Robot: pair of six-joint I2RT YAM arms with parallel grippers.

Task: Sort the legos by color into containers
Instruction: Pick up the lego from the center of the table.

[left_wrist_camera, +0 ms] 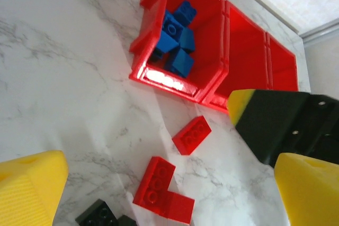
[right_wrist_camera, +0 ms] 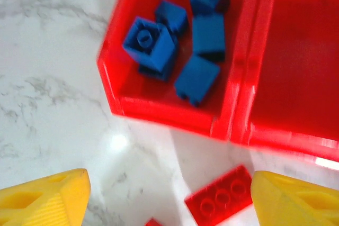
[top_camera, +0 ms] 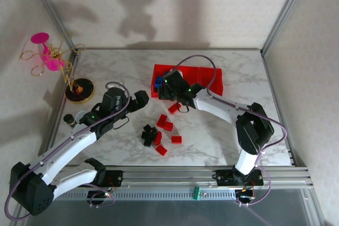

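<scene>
Now my right gripper (right_wrist_camera: pixel 169 184) hangs wide open, empty, over a red brick (right_wrist_camera: pixel 220 197)
Likely light, hard and slick; I'd pinch its long sides

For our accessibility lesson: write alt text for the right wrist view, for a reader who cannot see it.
Several blue legos lie in the end compartment of a red bin; the next compartment looks empty. In front, on the marble table, a red lego lies between open yellow jaws.
</scene>
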